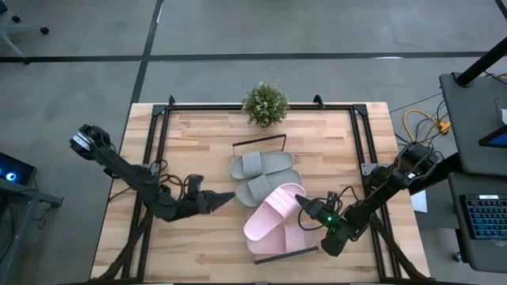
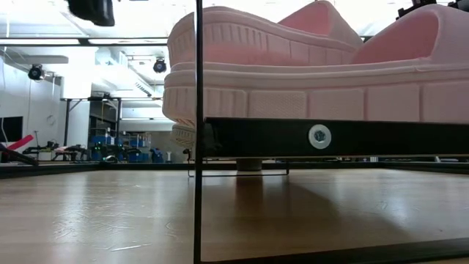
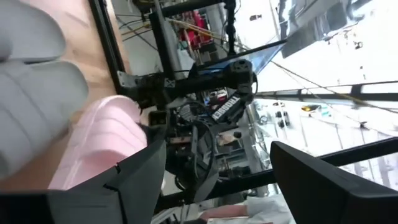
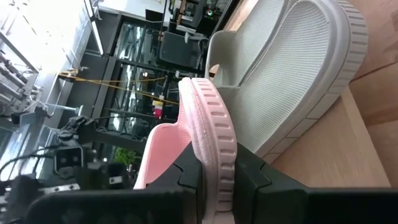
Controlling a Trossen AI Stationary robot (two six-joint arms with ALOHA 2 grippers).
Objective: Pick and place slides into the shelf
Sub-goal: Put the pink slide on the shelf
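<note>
The shelf runs from the table's middle toward its near edge. Two grey slides lie side by side on its far half. Two pale pink slides sit on its near half, and the low view shows them on the board above the black rim. My right gripper is shut on the farther pink slide. My left gripper hangs open, level, just left of the nearer grey slide, with nothing between its fingers. My right gripper pinches a ribbed pink edge of the slide between its two fingers, at the slide's far right end. The fingers come nearly level from the table's right near side. Whether that edge is strap or sole, I cannot tell.
A small potted plant stands at the table's far edge, behind the shelf. Black frame rails run along the table's left and right sides. Bare wood lies left of the shelf near the front.
</note>
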